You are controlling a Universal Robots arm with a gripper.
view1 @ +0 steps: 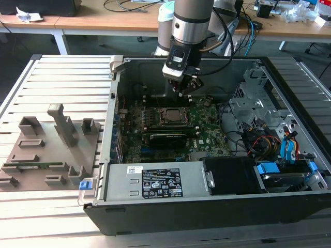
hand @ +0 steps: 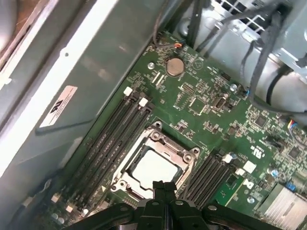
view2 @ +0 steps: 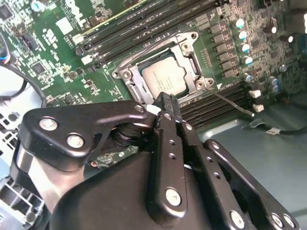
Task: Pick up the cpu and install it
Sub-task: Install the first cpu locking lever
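gripper (view2: 163,101): we see its 2 fingers pressed together, holding nothing | cpu (view2: 163,79): lying in the motherboard socket (view2: 186,48) inside the computer case (view1: 155,217) | gripper hovers over the socket

Matt silvery metal cpu (hand: 156,167), glossy black gripper (hand: 163,186)

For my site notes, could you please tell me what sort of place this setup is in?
Most likely a robotics lab or workshop: an open computer case sits on a slatted metal table, a robot arm reaches into it, and wooden desks strewn with cables stand behind.
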